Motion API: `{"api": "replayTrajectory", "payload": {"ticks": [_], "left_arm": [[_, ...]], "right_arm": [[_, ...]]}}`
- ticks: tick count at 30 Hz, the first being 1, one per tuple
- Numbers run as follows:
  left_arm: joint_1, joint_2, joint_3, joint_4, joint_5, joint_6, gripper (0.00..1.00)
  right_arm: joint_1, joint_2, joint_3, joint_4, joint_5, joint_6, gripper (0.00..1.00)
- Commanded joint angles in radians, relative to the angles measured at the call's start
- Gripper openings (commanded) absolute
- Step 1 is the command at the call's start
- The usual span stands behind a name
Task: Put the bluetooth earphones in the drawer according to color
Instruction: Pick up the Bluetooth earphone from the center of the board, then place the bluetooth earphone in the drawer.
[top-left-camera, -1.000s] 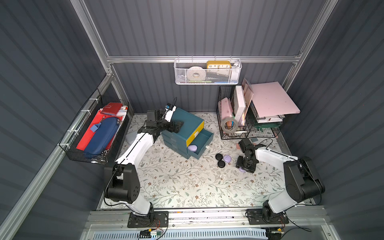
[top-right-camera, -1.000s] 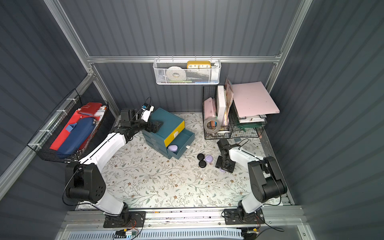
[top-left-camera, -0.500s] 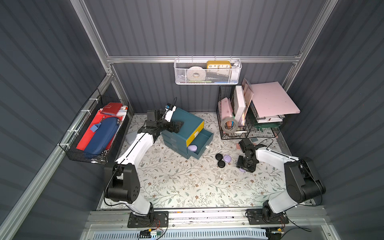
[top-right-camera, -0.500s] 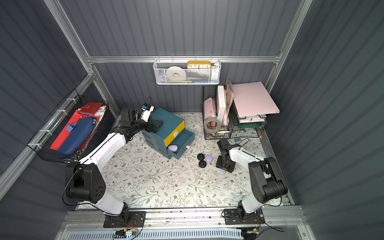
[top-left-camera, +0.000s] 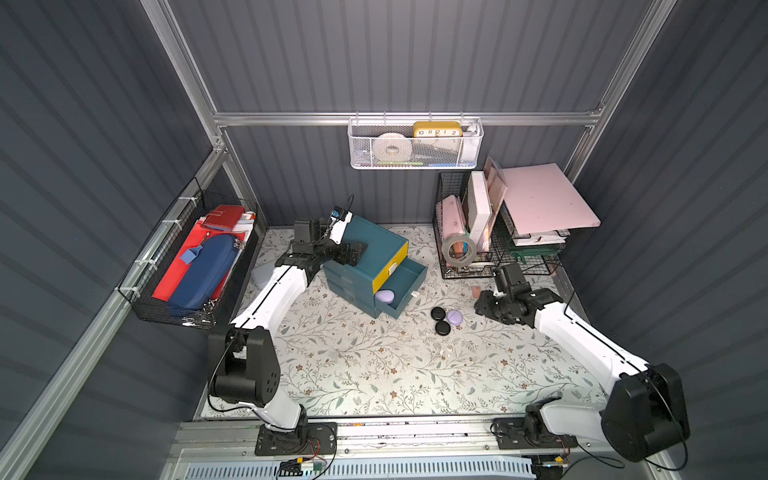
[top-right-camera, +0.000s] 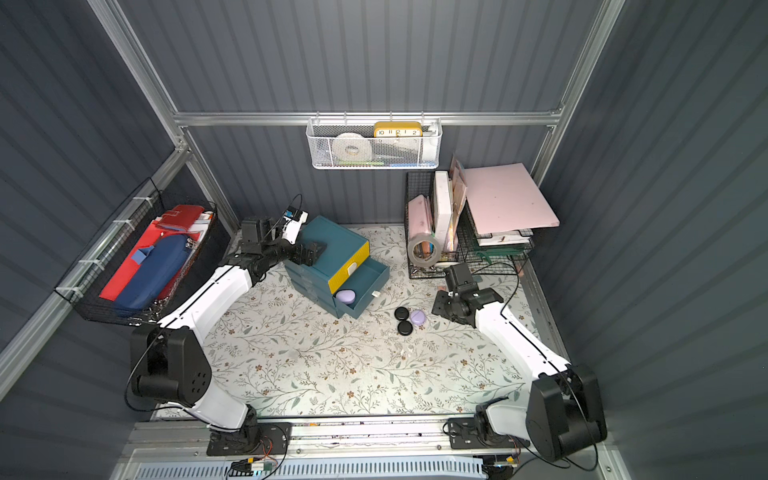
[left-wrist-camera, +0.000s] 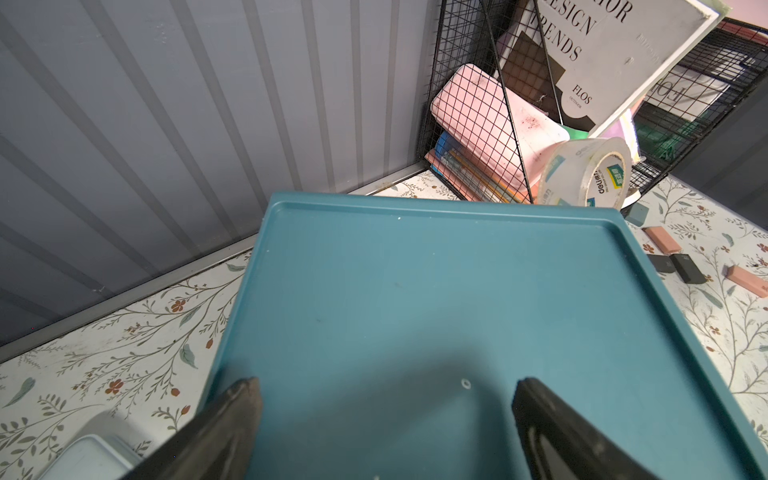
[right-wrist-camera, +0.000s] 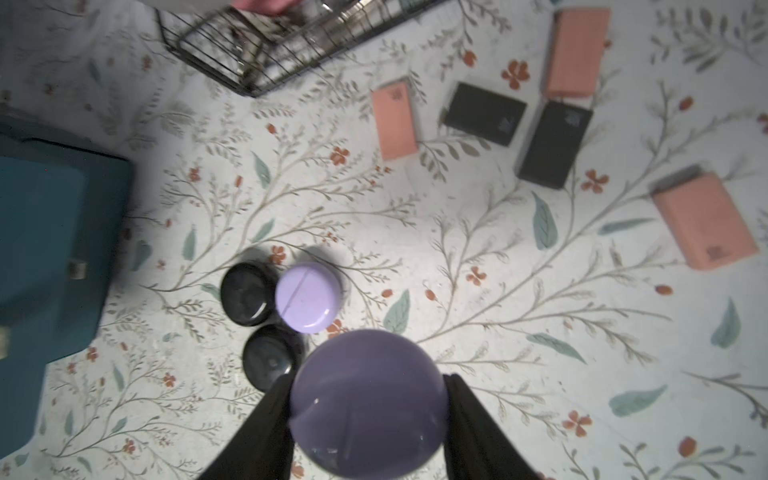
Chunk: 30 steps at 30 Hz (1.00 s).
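In both top views the teal cabinet (top-left-camera: 374, 241) stood at the back of the table (top-left-camera: 374, 365). The open drawer (top-left-camera: 409, 272) under the yellow-fronted drawer (top-left-camera: 390, 259) was pulled out, with one stowed lavender case (top-left-camera: 385, 296) inside. A loose lavender case (top-left-camera: 454, 317) and two black cases (top-left-camera: 437, 313) lay touching, between that drawer and the right pincer (top-left-camera: 482, 305).

In the left wrist view the left pincer (left-wrist-camera: 382, 390) stood wide over the cabinet top with nothing between its fingers. Whether it pressed on the top we could not tell.

In the right wrist view the right pincer was closed on a third lavender case (right-wrist-camera: 368, 405), seemingly clear of the table. We judged this the carrying step. The next move called for crossing above the black cases and releasing over the open drawer, beside its match.
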Motion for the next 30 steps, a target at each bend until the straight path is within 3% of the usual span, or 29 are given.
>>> {"api": "replayTrajectory", "payload": {"ticks": [1, 17, 30], "left_arm": [[-0.005, 0.050, -0.038, -0.194, -0.015, -0.044, 0.99], [-0.005, 0.049, -0.038, -0.192, -0.013, -0.043, 0.99], [-0.005, 0.041, -0.037, -0.195, -0.013, -0.045, 0.99]], "right_arm": [[0.026, 0.002, 0.070, 0.101, -0.042, -0.067, 0.00], [0.212, 0.369, 0.498, 0.227, -0.244, -0.209, 0.00], [0.307, 0.476, 0.535, 0.295, -0.306, -0.203, 0.00]]}}
